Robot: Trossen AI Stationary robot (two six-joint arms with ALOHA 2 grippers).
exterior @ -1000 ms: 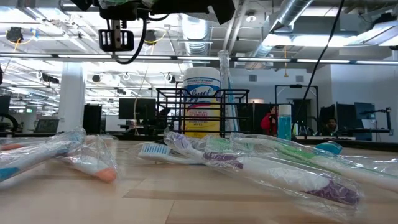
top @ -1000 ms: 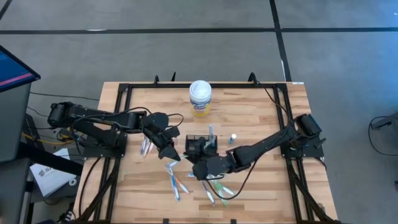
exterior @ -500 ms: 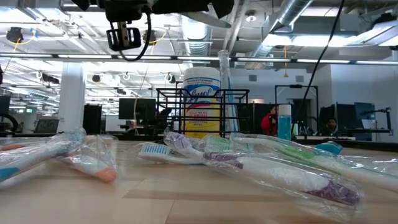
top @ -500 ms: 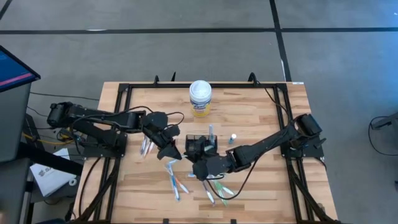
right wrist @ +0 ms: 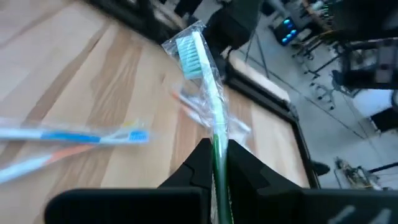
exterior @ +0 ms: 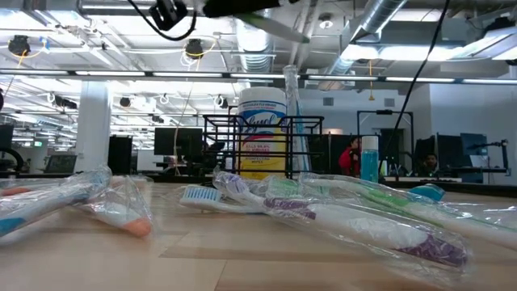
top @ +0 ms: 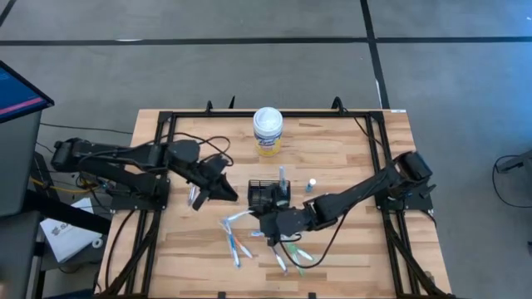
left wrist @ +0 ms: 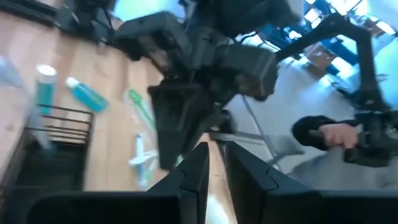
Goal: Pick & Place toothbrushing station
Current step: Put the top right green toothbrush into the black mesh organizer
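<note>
One toothbrush [top: 282, 177] already stands upright in the black wire-mesh holder [top: 268, 196] at the middle of the table [top: 332, 149], so the station looks only begun. A second, a green-handled wrapped toothbrush [right wrist: 207, 87], is pinched between the closed fingers of the right gripper [top: 259, 216], which sits just near of the holder; in the high view the brush head pokes out to the left of it. Loading that one appears to be the step in hand.

The left gripper [top: 223, 193] hangs to the left of the holder, above the table. Its fingers stand nearly together with only a thin gap, and nothing shows between them.

Left to do, as I judge it: several more wrapped toothbrushes [top: 237, 245] lie scattered on the near part of the table, left and right of the right gripper, and another pair [top: 194, 195] lies by the left arm. A small blue-green bottle [top: 311, 184] stands just right of the holder.

A white wipes canister [top: 268, 130] stands at the far edge, well apart from the work. The tighter spot is the holder itself: both grippers crowd it from left and near, and the upright brush already inside narrows the opening the next one has to go through. The clear wrappers may also catch on the wire.
</note>
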